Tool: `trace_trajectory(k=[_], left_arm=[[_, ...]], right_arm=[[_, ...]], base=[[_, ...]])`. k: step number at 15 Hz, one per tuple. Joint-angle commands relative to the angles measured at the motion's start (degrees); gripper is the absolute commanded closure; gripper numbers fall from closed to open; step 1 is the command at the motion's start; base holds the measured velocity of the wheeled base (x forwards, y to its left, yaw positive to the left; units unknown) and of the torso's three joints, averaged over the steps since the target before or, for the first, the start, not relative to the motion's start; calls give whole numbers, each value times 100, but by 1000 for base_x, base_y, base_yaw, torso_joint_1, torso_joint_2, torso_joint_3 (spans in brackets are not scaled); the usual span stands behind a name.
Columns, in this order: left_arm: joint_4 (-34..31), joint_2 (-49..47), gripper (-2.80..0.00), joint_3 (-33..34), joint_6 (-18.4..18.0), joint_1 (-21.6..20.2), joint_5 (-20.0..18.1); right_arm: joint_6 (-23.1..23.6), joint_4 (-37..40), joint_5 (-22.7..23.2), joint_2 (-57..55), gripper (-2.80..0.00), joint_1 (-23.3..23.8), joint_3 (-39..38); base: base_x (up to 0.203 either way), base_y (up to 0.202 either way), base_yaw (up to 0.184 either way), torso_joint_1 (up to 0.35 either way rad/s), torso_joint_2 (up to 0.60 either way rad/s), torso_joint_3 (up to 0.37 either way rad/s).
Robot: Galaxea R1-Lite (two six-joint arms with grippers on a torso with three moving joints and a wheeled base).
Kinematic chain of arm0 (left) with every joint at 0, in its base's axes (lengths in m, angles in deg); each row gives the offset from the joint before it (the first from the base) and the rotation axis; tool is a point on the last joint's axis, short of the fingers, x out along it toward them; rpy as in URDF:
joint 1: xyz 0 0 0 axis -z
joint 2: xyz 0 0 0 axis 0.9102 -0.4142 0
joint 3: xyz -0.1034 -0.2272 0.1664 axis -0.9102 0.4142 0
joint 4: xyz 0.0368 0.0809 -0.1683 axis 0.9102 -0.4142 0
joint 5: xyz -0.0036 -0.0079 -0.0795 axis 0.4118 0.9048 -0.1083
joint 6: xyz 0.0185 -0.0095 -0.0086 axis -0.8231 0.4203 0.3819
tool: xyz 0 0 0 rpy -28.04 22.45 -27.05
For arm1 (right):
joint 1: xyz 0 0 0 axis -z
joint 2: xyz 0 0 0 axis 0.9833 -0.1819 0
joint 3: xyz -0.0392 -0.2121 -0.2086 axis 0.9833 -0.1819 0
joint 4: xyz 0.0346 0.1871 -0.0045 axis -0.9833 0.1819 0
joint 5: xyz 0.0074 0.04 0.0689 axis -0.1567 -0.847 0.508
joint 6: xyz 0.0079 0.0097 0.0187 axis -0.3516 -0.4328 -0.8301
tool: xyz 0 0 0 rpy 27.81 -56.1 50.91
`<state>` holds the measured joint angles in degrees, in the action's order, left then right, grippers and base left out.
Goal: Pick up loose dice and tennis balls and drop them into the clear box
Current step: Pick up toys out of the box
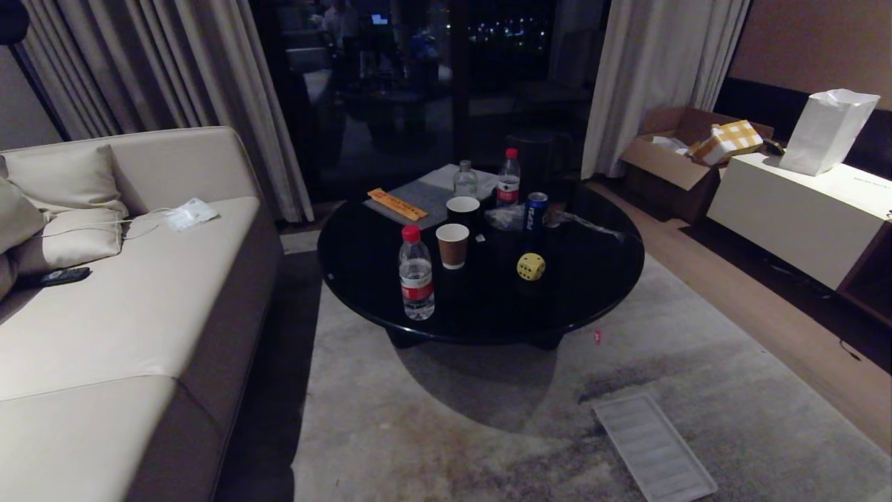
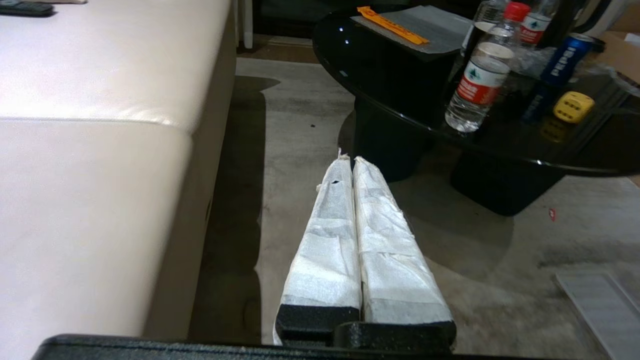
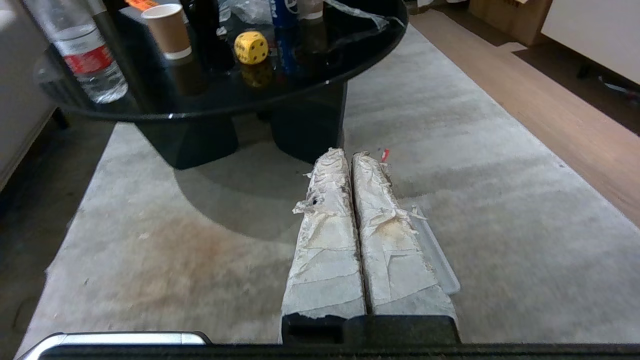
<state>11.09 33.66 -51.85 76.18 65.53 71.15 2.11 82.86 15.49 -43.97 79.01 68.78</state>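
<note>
1. You have one thing to pick up in plain sight: the yellow die [image 1: 530, 266]. It stands on the round black coffee table [image 1: 592, 293], on the half of the top that faces the robot, just in front of the blue Pepsi can [image 1: 535, 211] and to the right of the brown paper cup [image 1: 452, 245].
2. The relation that matters: the die lies ahead of both grippers and lower than them. Both hang high over the grey rug [image 1: 488, 432], apart from the table, and neither arm shows in the head view.
3. The right gripper [image 3: 349, 154] has its two taped fingers pressed together, with nothing between them. In its wrist view the die sits ahead and a little toward the robot's left.
4. The left gripper [image 2: 349, 161] is also pressed together and empty. From it the die is ahead and far toward the robot's right, to the right of the water bottle [image 2: 477, 80]. I judge the right arm to be the nearer one.
5. A die is a cube, so it has no long axis; any pair of flat faces will serve for the grasp.
6. Materials: the die looks hard and smooth, with rounded corners and dark pips. The table top is glossy and mirrors the things on it. The finger wrapping is white tape, frayed on the right gripper.
7. On the rug, in front of the table and to its right, lies the clear box, shallow and ribbed. You cannot see the tennis balls or the other dice here.
</note>
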Motion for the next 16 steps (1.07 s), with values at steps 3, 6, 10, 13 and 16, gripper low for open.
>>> trace_trajectory(k=[3,6,10,13,16], left_arm=[[3,-6,0,9,7,0,4],[3,-6,0,9,6,0,4],[3,-6,0,9,-2,0,4],[3,-6,0,7,-7,0,4],[3,-6,0,9,-2,0,4]], right_arm=[[2,2,0,-7,0,-2,-62],[-7,2,0,-7,0,-2,-62],[-7,0,-6,-7,0,-2,-62],[-7,-2,-9,-7,0,-2,-62],[-7,-7,-9,-7,0,-2,-62]], base=[[181,0,0,3,4,5],[183,0,2,2,3,4],[180,0,-2,1,2,1],[183,0,-1,3,2,2],[183,0,-1,1,2,1]])
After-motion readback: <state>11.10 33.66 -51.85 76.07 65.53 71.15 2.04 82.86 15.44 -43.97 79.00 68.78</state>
